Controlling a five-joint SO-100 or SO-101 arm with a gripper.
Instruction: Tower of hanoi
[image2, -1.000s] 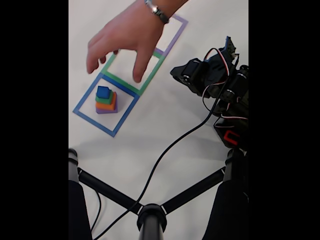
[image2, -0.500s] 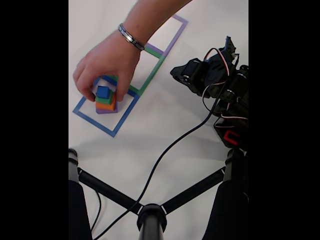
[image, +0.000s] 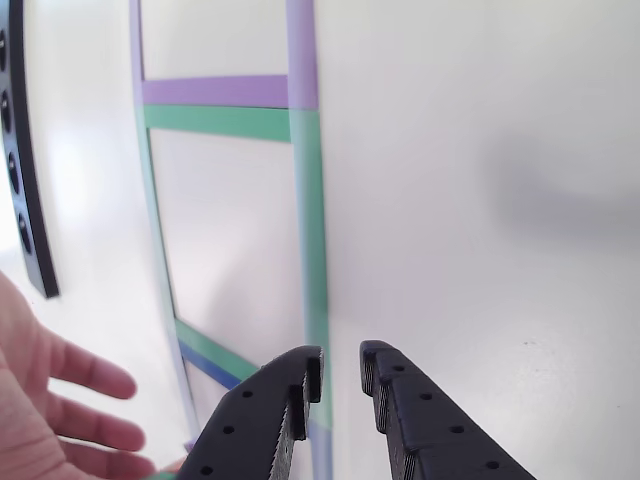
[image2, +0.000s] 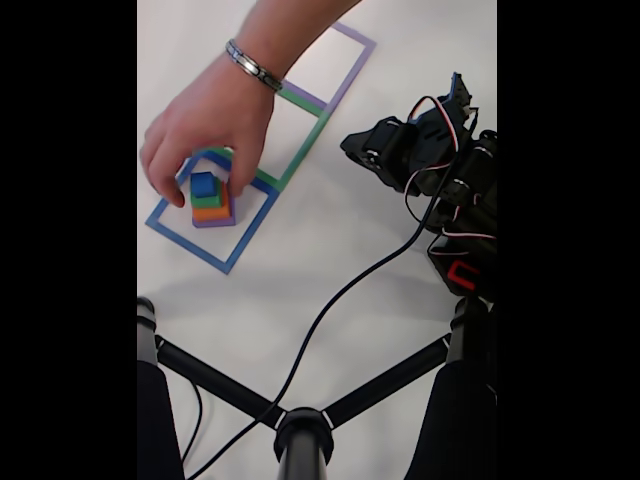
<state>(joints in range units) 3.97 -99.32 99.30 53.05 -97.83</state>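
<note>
A small stack of blocks (image2: 210, 200), blue on top, then green, orange and purple, stands inside the blue taped square (image2: 180, 240) in the fixed view. A person's hand (image2: 205, 125) with a wristband reaches in from the top, its fingers touching the stack's sides. My gripper (image2: 352, 148) hangs well to the right of the squares, away from the stack. In the other view the gripper (image: 342, 358) hovers over the green tape line (image: 312, 230). Its jaws stand a narrow gap apart with nothing between them. The person's hand (image: 45, 410) shows at lower left.
A green taped square (image2: 300, 140) and a purple one (image2: 350, 60) continue the row toward the top. A black cable (image2: 330, 305) crosses the white table. A black tripod (image2: 300, 430) spreads along the bottom. My arm's body (image2: 460, 200) fills the right side.
The person's hand came down from above the green square onto the block stack and now shifts slightly left around it. My arm and gripper have not moved.
</note>
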